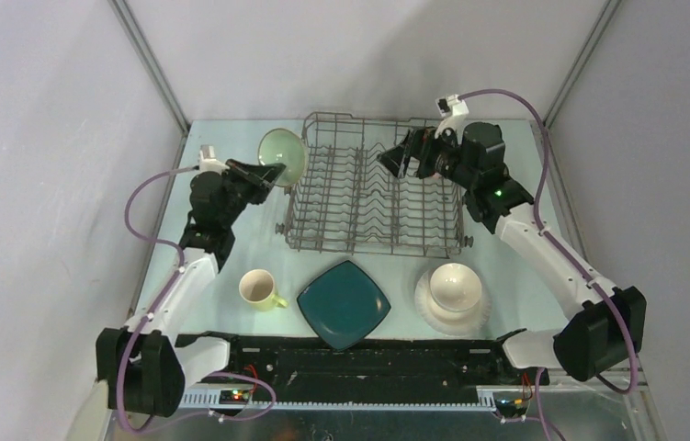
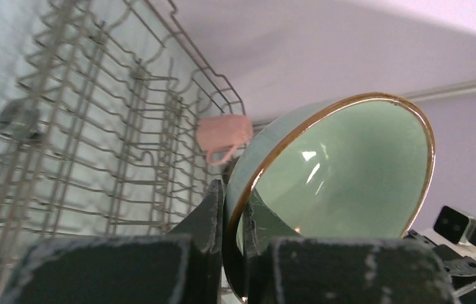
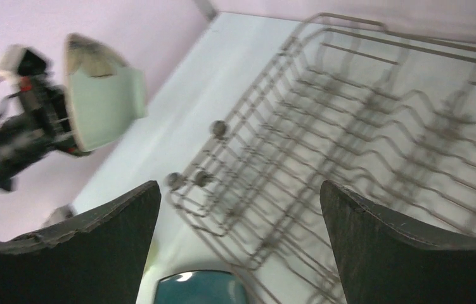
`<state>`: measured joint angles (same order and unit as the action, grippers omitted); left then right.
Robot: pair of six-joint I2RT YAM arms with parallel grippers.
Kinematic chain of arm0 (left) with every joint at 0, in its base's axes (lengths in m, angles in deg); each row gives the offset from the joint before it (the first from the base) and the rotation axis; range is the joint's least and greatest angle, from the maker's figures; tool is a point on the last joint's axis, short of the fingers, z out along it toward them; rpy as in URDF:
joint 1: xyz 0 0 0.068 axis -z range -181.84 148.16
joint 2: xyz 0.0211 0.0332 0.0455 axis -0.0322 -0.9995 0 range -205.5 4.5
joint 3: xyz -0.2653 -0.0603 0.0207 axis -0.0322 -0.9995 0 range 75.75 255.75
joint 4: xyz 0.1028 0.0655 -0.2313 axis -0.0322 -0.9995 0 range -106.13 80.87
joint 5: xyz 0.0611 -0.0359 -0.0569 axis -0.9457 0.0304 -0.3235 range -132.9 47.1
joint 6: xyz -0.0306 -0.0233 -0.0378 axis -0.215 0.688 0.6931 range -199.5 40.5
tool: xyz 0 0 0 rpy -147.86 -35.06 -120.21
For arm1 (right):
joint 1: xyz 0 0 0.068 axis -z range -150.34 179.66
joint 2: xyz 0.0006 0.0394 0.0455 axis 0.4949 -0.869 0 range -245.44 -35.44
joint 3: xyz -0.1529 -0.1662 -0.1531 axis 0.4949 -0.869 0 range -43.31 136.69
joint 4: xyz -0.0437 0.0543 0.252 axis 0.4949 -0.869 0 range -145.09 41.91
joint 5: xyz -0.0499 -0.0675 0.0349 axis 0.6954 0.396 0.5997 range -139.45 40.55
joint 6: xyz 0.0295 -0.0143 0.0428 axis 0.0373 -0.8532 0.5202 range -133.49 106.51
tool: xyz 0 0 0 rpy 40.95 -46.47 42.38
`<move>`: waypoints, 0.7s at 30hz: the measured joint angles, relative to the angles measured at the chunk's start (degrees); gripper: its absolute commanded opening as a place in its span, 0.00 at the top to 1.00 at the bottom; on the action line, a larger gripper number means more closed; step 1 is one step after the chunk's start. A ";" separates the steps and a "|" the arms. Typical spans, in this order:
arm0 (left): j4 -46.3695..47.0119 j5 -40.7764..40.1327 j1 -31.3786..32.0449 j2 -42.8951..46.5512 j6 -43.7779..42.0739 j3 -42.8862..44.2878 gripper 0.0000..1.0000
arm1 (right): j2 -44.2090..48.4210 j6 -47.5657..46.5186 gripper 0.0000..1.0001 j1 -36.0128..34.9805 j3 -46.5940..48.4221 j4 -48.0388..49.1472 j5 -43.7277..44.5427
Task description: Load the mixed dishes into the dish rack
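Note:
The grey wire dish rack [image 1: 373, 193] stands mid-table at the back. My left gripper [image 1: 275, 173] is shut on the rim of the pale green bowl [image 1: 283, 154], held tilted in the air beside the rack's left end. In the left wrist view my left gripper [image 2: 232, 202] pinches the bowl [image 2: 349, 171], with one finger inside and one outside. A pink mug [image 2: 224, 135] shows at the far side of the rack [image 2: 96, 126]. My right gripper [image 1: 394, 158] is open and empty above the rack's right half, and it also shows in its own wrist view [image 3: 240, 190].
A yellow-green mug [image 1: 261, 289], a dark teal square plate [image 1: 345, 304] and a white bowl [image 1: 456, 285] on a white round plate [image 1: 433, 317] sit in front of the rack. The right wrist view shows the rack [image 3: 349, 126], the green bowl [image 3: 102, 104] and the teal plate [image 3: 200, 288]. Walls enclose the table.

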<state>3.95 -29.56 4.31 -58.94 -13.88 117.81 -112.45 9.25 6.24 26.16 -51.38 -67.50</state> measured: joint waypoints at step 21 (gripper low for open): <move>25.49 11.30 9.51 -15.02 18.95 0.00 1.00 | -4.33 11.80 0.01 -6.56 -3.04 22.03 -16.96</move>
<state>29.44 -18.26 13.82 -73.96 5.07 117.81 -116.78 21.06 -0.31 23.12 -29.35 -84.46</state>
